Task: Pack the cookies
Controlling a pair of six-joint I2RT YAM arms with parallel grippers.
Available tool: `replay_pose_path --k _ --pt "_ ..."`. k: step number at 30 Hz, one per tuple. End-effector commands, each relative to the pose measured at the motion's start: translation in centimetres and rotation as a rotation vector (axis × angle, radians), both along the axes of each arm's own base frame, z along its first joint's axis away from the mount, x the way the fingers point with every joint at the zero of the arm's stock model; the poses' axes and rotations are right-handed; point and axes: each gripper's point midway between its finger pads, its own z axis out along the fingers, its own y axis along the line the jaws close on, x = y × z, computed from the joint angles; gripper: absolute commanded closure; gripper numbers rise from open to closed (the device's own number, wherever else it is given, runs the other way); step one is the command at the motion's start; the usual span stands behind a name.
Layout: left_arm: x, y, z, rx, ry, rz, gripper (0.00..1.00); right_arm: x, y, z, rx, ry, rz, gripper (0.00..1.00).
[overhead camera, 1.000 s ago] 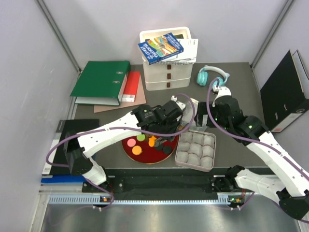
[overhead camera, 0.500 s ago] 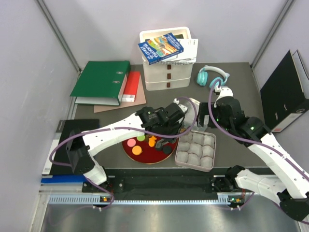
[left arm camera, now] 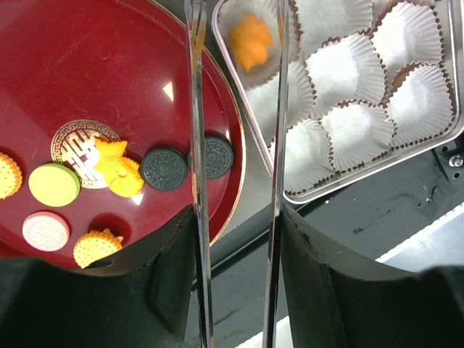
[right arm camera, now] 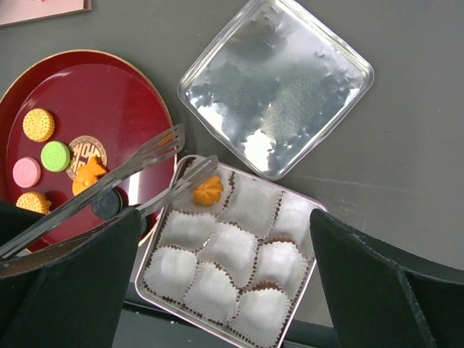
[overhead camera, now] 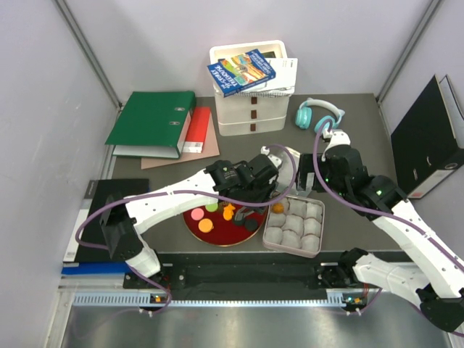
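Seven cookies lie on the red plate at the near edge of the surface. Two dark ones sit close to the rim on the tray side. An eighth, the orange flower cookie, lies in a corner cup of the tray, just beside the plate. The other paper cups look empty.

The left gripper is clamped on a pair of tongs. The blades are sprung apart and straddle the cup with the flower cookie, not pinching it as far as I can tell.

Risks, judged from here:
- A blade tip catches the flimsy cup wall on the way out, drags or tips the cup, and the cookie flips out.
- On the swing to the plate, the low blades sweep a dark cookie over the rim onto the surface.
- The thin tongs twist in the grip, so the next pinch lands off-centre and the cookie squirts free.

Farther back, the right gripper hangs wide and empty over the tray and the silver lid. It is near the left arm's path, so a bump is possible if both move.
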Motion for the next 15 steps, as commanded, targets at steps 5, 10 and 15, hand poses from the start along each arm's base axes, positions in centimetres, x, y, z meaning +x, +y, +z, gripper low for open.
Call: replay_pose_path --k 5,10,15 --pt "0.9 -0.9 2.7 -0.082 -0.063 0.014 0.48 0.1 0.2 0.6 0.012 -0.028 0.007 0.01" --pt "3.3 3.5 5.3 -0.035 -0.220 0.218 0.47 0.1 0.5 0.8 0.024 -0.033 0.012 0.01" --pt "4.8 12.9 4.9 0.076 -0.237 0.505 0.46 0.2 1.1 0.4 0.039 -0.025 0.032 0.01"
